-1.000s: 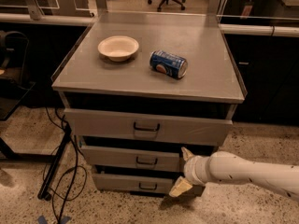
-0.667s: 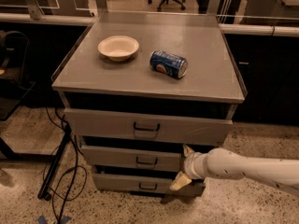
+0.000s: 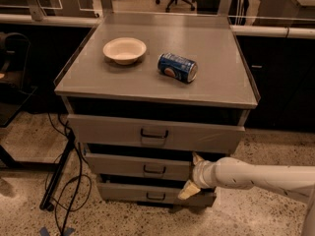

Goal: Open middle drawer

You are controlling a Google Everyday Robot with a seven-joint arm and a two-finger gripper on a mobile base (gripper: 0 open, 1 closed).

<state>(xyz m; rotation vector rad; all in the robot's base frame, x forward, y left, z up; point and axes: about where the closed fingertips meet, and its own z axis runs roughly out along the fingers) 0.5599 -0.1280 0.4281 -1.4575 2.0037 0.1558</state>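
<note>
Gripper: the cream two-finger gripper on the white arm sits below the tabletop's front edge, toward its front right corner. Its fingers are spread, one above and one below the right end of the middle drawer's front.
Change: over the last second the gripper has edged slightly left, closer against that panel end; the drawer itself has not visibly moved.
Middle drawer: the shallow grey metal middle drawer stands slightly out, its small dark loop handle untouched.
Meaning: the pull seems only now to be starting; most of the opening is left.
Neighbours: the taller grey top drawer juts out above, the grey bottom drawer below, crowding the fingers.
Tabletop: on the grey cabinet top, a cream bowl left of the middle and a blue can on its side mid-top.
Floor: black cables lie left, clear of the drawer.
</note>
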